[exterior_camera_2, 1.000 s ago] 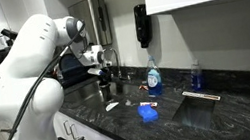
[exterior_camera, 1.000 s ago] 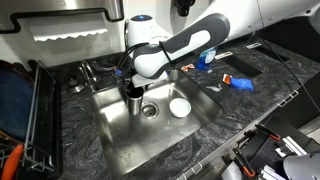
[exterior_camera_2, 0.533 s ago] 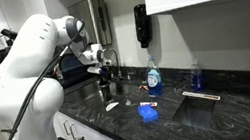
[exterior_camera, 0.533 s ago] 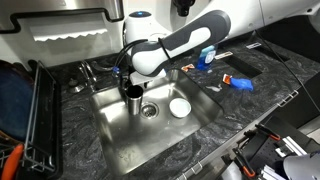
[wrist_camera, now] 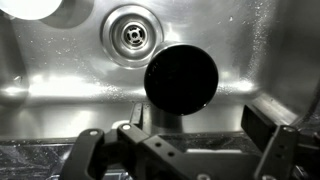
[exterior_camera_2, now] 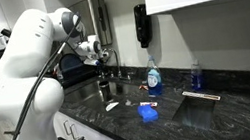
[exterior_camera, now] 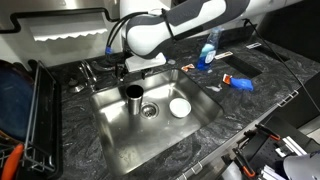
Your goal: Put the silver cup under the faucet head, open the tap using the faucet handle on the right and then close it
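Note:
The silver cup stands upright on the sink floor, left of the drain, and nothing holds it. In the wrist view the cup shows its dark inside from above, just ahead of my fingers. My gripper hangs above the cup with its jaws wide apart and nothing between them; from the wrist it has one finger standing well clear of the cup. A small chrome faucet handle sits on the sink's back rim. My arm hides much of the faucet in the first exterior view.
A white round bowl lies in the sink right of the drain. A blue bottle and a blue object are on the dark counter. A black dish rack stands left of the sink.
The gripper has let go of the cup, opened fully and risen above it. The cup stays where it stood in the sink.

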Tool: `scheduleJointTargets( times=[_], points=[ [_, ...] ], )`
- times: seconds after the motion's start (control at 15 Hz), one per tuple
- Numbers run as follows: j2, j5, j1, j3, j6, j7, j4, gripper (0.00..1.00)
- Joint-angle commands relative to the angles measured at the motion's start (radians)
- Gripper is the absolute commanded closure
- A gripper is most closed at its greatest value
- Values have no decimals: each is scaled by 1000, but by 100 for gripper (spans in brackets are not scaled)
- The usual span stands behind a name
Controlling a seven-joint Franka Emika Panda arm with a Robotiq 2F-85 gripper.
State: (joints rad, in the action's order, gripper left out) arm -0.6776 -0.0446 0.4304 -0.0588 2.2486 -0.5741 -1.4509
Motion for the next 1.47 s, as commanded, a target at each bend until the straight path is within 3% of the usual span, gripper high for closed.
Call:
scheduleJointTargets(
  times=[0.0, 0.47, 1.07, 1.4],
  points=[
    [61, 6, -8, -21, -91, 38, 4, 0],
    [176, 53, -30, -85, -310, 163, -11, 0],
    [312, -45, -19, -68, -399, 105, -41, 0],
    [354, -149, -23, -59, -372, 76, -88, 0]
  ],
)
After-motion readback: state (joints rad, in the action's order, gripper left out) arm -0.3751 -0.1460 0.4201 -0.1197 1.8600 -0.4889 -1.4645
